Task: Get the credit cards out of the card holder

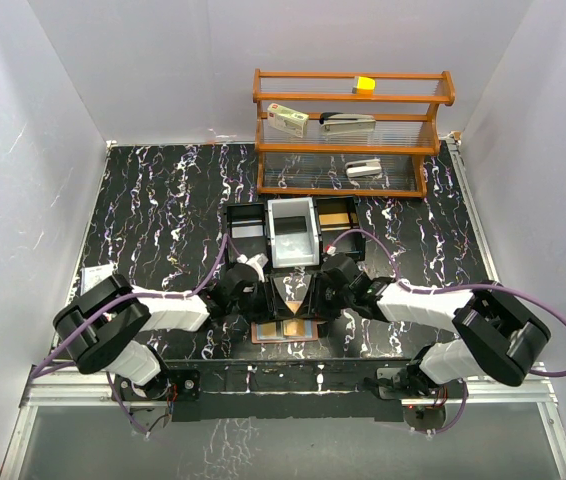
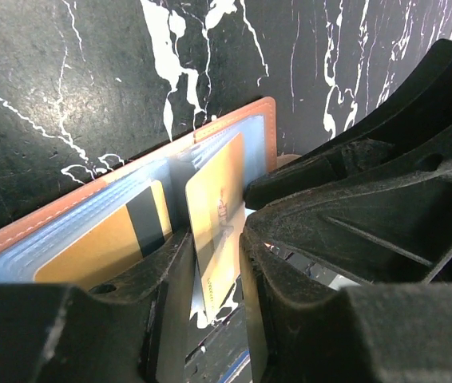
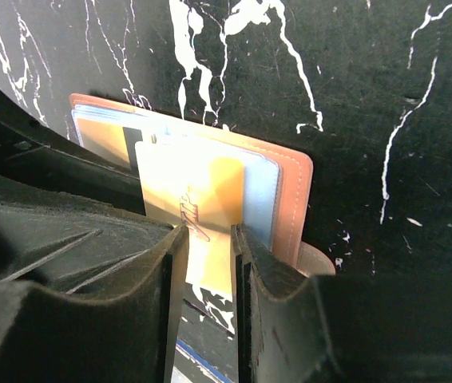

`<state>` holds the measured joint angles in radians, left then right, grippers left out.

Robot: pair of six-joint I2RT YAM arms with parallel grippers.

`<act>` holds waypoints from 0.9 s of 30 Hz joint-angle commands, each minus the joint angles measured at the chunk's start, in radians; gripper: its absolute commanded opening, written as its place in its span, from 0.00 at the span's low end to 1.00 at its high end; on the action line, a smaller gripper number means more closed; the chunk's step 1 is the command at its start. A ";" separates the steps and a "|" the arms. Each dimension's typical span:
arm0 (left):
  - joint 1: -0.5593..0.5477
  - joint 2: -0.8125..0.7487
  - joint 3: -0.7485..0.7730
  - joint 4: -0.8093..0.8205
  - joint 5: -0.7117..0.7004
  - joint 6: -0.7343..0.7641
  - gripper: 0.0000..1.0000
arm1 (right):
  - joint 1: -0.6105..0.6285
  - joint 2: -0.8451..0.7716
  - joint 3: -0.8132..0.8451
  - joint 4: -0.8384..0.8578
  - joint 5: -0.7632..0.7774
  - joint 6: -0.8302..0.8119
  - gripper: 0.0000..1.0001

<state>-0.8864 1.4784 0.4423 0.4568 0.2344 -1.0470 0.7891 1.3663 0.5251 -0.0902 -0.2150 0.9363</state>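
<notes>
card holder (image 2: pixel 267 132) open, credit cards (image 2: pixel 98 247) inside

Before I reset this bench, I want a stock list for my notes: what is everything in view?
table: one, black with white veining, under everything
shelf rack: one, orange-brown wood, far side
block: one, yellow, rack top
box: one, white-and-pale-green, middle shelf
stapler: one, black-silver, middle shelf
small item: one, whitish, lower shelf, unidentifiable
tray: one, black, three-part, table centre
clear bin: one, pale, tray's middle part
card holder: one, salmon-pink, open, near edge
credit cards: at least two, yellow-orange, one pocketed, one between the fingers
left gripper: one, black, at the holder, grip unclear
right gripper: one, black, at the holder, grip unclear
</notes>
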 commanded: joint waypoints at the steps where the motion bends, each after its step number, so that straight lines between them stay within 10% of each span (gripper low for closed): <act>1: -0.010 0.012 -0.024 0.082 0.040 -0.044 0.27 | -0.004 0.039 -0.090 0.031 0.012 0.027 0.27; 16: -0.011 -0.088 0.010 -0.082 -0.027 0.016 0.44 | -0.029 0.033 -0.088 -0.014 0.046 0.020 0.26; 27: -0.010 -0.099 0.005 -0.105 -0.029 0.020 0.22 | -0.030 0.030 -0.083 -0.029 0.057 0.020 0.26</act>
<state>-0.8925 1.4139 0.4305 0.3874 0.2165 -1.0428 0.7628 1.3651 0.4633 0.0265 -0.2569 0.9932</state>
